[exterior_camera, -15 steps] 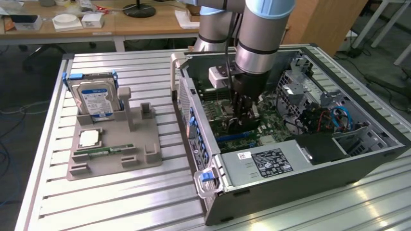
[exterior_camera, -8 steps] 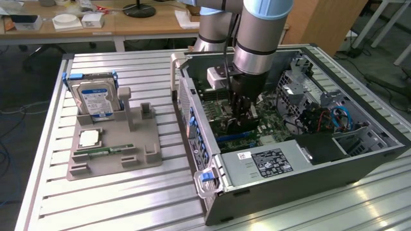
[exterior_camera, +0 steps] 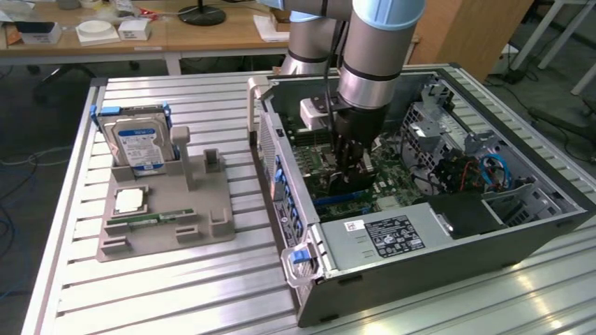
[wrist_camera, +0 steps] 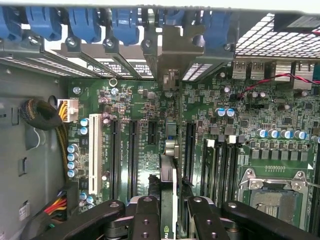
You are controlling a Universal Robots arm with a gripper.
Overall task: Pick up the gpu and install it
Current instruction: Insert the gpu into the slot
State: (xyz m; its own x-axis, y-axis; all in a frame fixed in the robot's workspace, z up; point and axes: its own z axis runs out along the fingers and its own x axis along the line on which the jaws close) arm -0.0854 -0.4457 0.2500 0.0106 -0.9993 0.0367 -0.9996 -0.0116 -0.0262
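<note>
Exterior view first: takes in a slatted table (exterior_camera: 186, 293) bearing an open computer case (exterior_camera: 521, 237) laid on its side. Puts a grey holder (exterior_camera: 158, 241) on the exterior view's left of the case, with a hard drive (exterior_camera: 139, 143) standing in it. Finds the arm reaching down into the case, with the end effector (exterior_camera: 349, 164) low inside.

Wrist view next: looks straight down on the green motherboard (wrist_camera: 145, 100), with blue latches (wrist_camera: 125, 22) along the case's rear wall. Catches the gpu (wrist_camera: 167, 177) edge-on and upright among the dark expansion slots. Shows the black fingers (wrist_camera: 147, 215) closed narrow on the card's upper edge, one on each face. Cannot tell whether the lower edge sits in a slot.

Judged for handling: probably light and stiff, yet fragile. Best taken as here, by the cooler cover and board back near the top edge, clear of contacts and small parts. Could tilt or twist in so thin a grip.
</note>
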